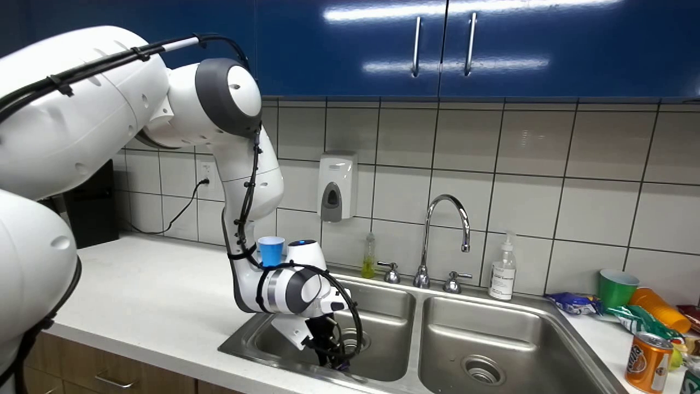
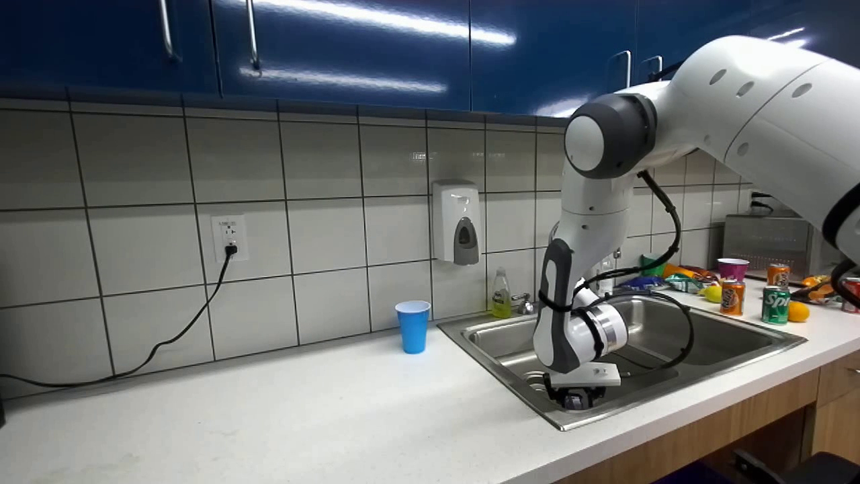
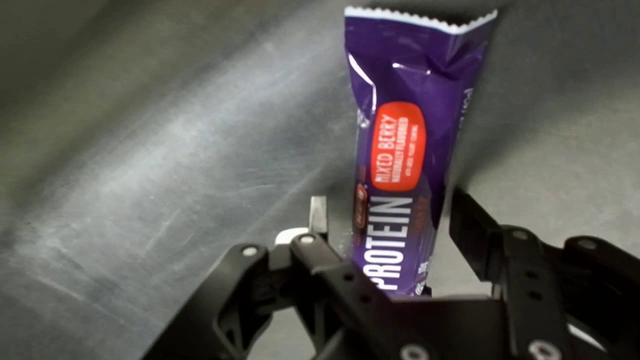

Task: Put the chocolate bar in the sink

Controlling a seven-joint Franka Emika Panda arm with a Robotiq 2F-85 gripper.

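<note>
The chocolate bar (image 3: 400, 150) has a purple wrapper with a red-orange label and white lettering. In the wrist view it lies lengthwise between my gripper's fingers, on a grey metal surface. My gripper (image 3: 388, 200) is open, with a gap between each finger and the bar's sides. The bar's near end is hidden behind the gripper body. In an exterior view my gripper (image 2: 574, 396) is down in the near-left basin of the steel sink (image 2: 504, 370), with a bit of purple between the fingers. The double sink (image 1: 415, 328) with its chrome faucet (image 1: 426, 235) also shows in an exterior view.
A blue cup (image 2: 413, 329) stands on the counter left of the sink. A yellow-green bottle (image 1: 368, 257) and a pump bottle (image 1: 503, 273) stand behind the sink. Cans (image 1: 649, 361), cups and snack packets are on the right. Basin walls surround the gripper.
</note>
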